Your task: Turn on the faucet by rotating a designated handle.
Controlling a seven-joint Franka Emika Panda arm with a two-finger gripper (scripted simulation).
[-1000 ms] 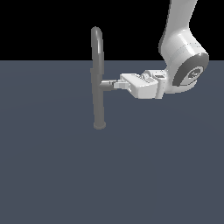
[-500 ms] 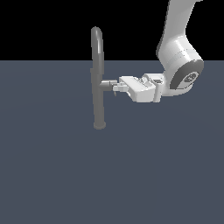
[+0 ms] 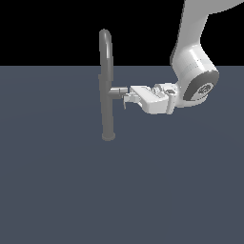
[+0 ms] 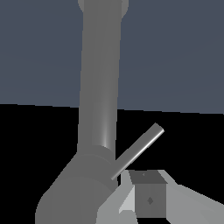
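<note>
Faucet (image 3: 107,86) stands tall, grey, arched, its thin handle (image 4: 138,150) tilted beside the tool (image 3: 127,99), grip unclear.

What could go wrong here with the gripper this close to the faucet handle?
The gripper sits at the end of the side stub, and the handle is a thin rod beside one finger, so it might slip off when pushed. Being so near the faucet, the fingers could also press against the pipe or stub instead of turning the lever.
</note>
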